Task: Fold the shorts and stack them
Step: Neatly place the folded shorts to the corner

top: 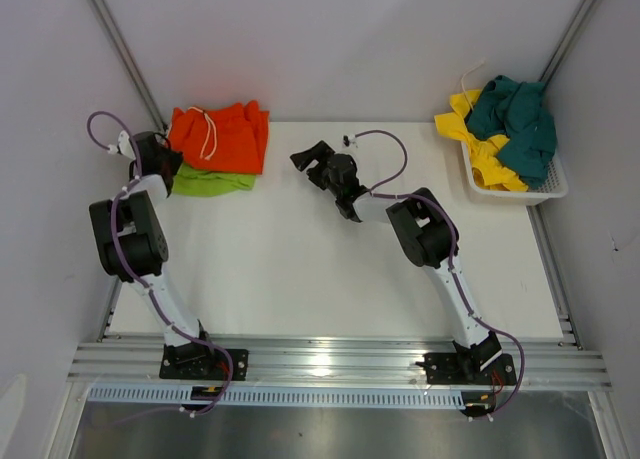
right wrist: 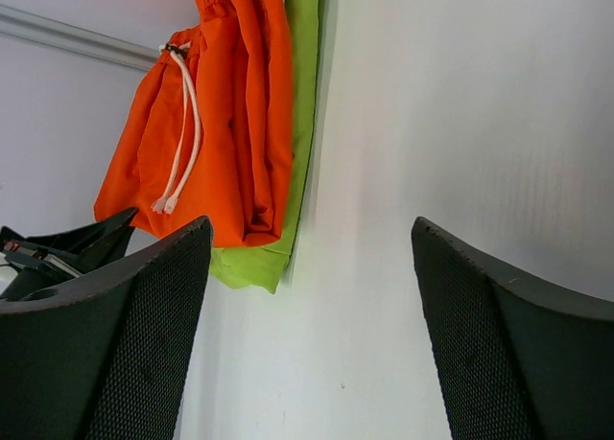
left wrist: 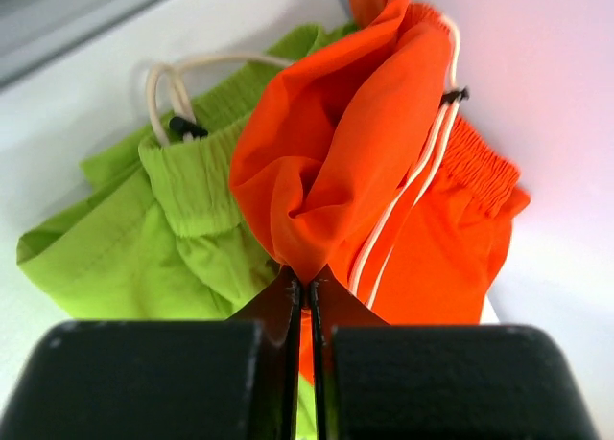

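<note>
- Top view: a white surface point(top: 300, 269) enclosed by pale walls point(top: 330, 39), with both arm bases on a metal rail at the near edge. The orange pair point(top: 225, 134) lies at the far left corner, overlapping the lime green pair point(top: 212, 182). The left hand point(top: 165, 161) sits at their left edge; its jaws are hidden by the wrist. The right hand point(top: 312, 161) hovers mid-surface, spread wide and empty. At the far right, a white mesh basket point(top: 545, 191) holds the yellow pair point(top: 470, 129) under the dark teal pair point(top: 520, 119).
- Left wrist view: the left hand point(left wrist: 305, 291) is closed tight, pinching a raised fold of the orange pair point(left wrist: 336, 172). This fold covers part of the lime green pair point(left wrist: 182, 229). A white drawstring point(left wrist: 422, 172) hangs down the orange cloth.
- Right wrist view: the right hand point(right wrist: 307, 234) stands wide above bare surface, well apart from the orange pair point(right wrist: 240, 124). The lime green pair point(right wrist: 305, 95) shows only as an edge strip. Both pairs are cut off at the top of the frame.
</note>
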`<action>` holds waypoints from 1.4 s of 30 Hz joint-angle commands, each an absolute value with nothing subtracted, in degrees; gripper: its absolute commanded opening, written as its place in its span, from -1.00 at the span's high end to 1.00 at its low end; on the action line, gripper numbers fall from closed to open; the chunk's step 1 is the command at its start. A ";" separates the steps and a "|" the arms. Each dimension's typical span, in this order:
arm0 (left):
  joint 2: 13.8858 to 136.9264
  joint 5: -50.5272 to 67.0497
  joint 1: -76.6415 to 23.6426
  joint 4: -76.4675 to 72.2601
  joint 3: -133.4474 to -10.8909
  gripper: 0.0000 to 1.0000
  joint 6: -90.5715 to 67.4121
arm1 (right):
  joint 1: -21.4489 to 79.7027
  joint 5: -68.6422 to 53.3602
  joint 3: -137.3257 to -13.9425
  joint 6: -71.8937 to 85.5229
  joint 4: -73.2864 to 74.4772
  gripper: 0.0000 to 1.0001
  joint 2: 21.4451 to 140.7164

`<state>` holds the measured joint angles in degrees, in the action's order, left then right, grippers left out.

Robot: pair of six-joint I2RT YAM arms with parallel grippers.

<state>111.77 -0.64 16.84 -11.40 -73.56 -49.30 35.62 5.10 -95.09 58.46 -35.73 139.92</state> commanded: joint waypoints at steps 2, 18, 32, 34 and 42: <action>109.68 2.36 19.94 -13.27 -76.02 1.00 -48.60 | 35.68 4.66 -94.66 57.92 -38.58 -0.69 135.53; 110.32 4.76 20.92 -4.76 -76.56 -0.50 -46.67 | 35.33 3.34 -92.11 55.20 -35.77 -0.73 131.58; 86.50 -1.67 17.94 4.83 -61.02 -0.98 -42.01 | 34.28 -1.67 -73.49 45.27 -29.63 -0.81 109.88; 80.81 -3.50 14.95 3.53 -57.33 -0.98 -42.01 | 34.28 -1.67 -69.97 42.72 -26.39 -0.83 105.05; 62.24 -4.40 8.10 2.55 -44.57 -0.98 -41.57 | 34.19 1.21 -52.40 29.46 -17.60 -0.91 81.06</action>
